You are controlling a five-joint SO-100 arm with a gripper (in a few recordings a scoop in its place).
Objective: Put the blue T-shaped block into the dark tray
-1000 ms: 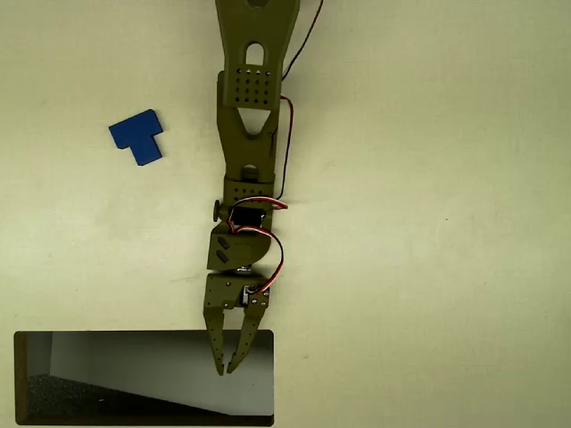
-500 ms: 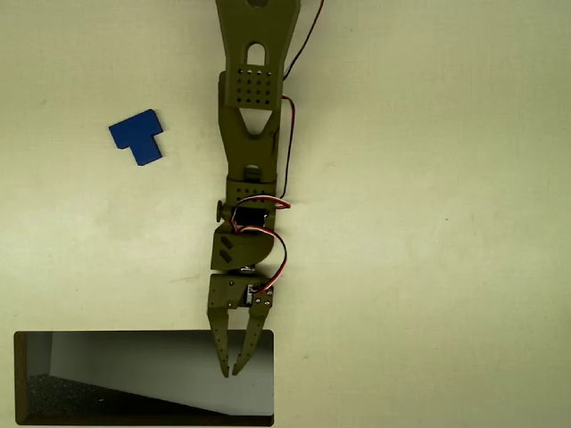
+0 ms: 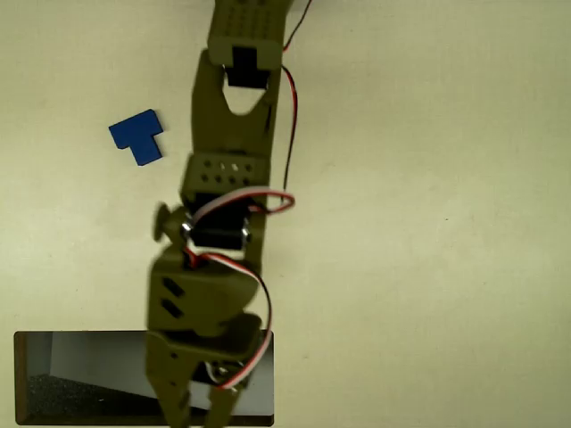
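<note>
The blue T-shaped block [image 3: 136, 137] has not been picked up, so the step in hand is the reach for it. It lies flat on the pale table [image 3: 428, 223] at upper left of the overhead view, untouched. The olive arm [image 3: 230, 169] runs down the middle of the picture and looms large (it seems raised toward the camera, though one view from above cannot settle height). Its gripper [image 3: 198, 417] hangs over the right half of the dark tray [image 3: 20, 379] at the lower edge, well apart from the block, which sits up and to the left of it. The fingertips run off the bottom of the frame, so I cannot tell how wide the jaws stand. The next move calls for swinging back up and left until the gripper is above the block, jaws parted, then descending onto it.
</note>
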